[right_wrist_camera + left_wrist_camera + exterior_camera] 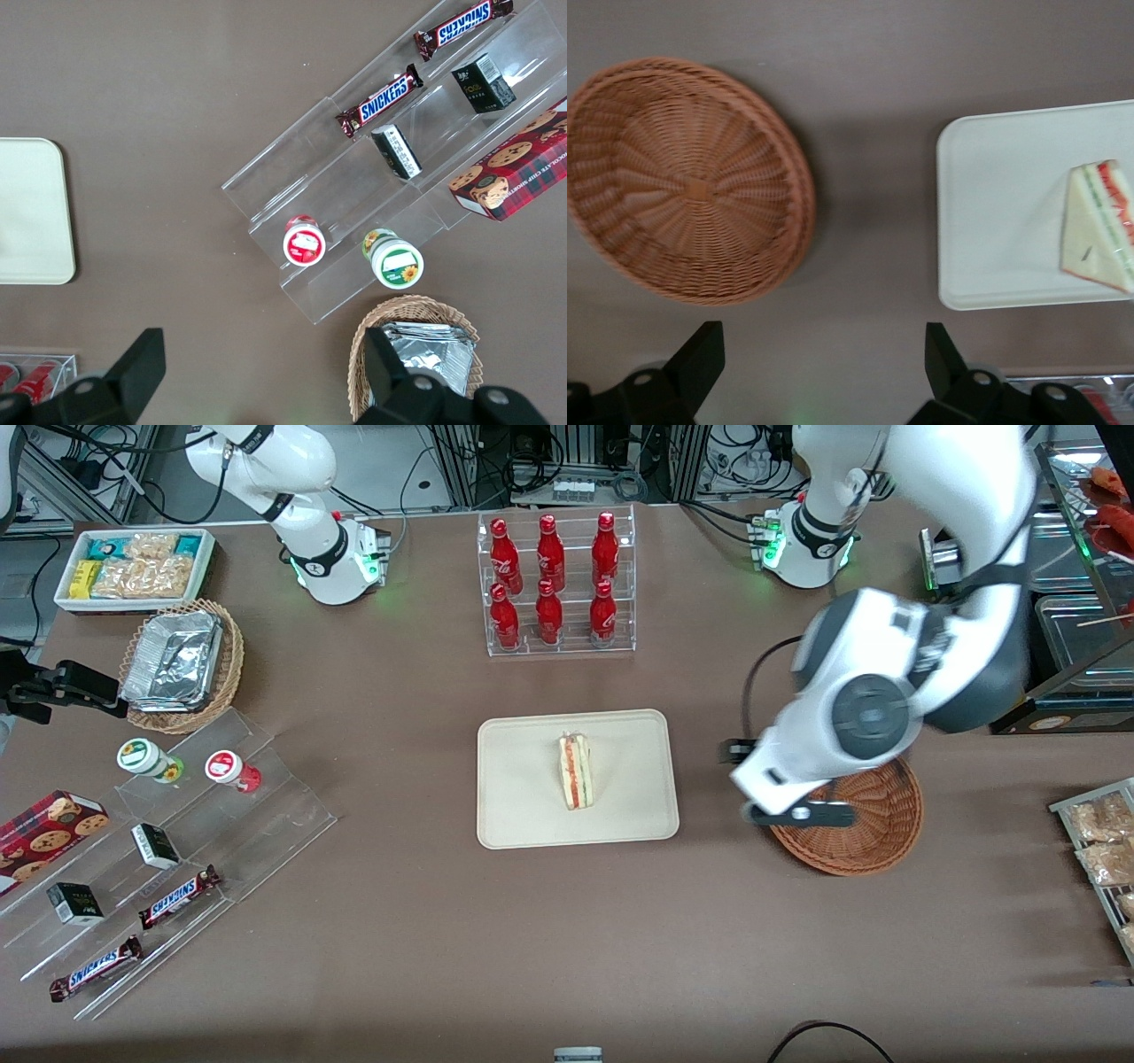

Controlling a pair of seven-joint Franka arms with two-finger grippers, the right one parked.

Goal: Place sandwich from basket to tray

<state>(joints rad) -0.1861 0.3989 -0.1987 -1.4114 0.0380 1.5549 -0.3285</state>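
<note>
The sandwich [576, 771] [1101, 226], a pale bread wedge with red, orange and green layers, lies on the cream tray [523, 779] [992, 204] at the middle of the table. The reddish-brown woven basket [873, 824] [691, 181] stands beside the tray toward the working arm's end, and nothing lies in it. My gripper [766, 784] [822, 341] hangs above the bare table between basket and tray, over the basket's rim in the front view. It is open, its black fingers [700, 354] spread wide with nothing between them.
A clear rack of red bottles [554, 584] stands farther from the front camera than the tray. Toward the parked arm's end are acrylic steps with snack bars [177, 841], a tan basket of foil trays [182, 664] and a white snack bin [133, 567]. A wire rack of packets [1103, 841] sits at the working arm's end.
</note>
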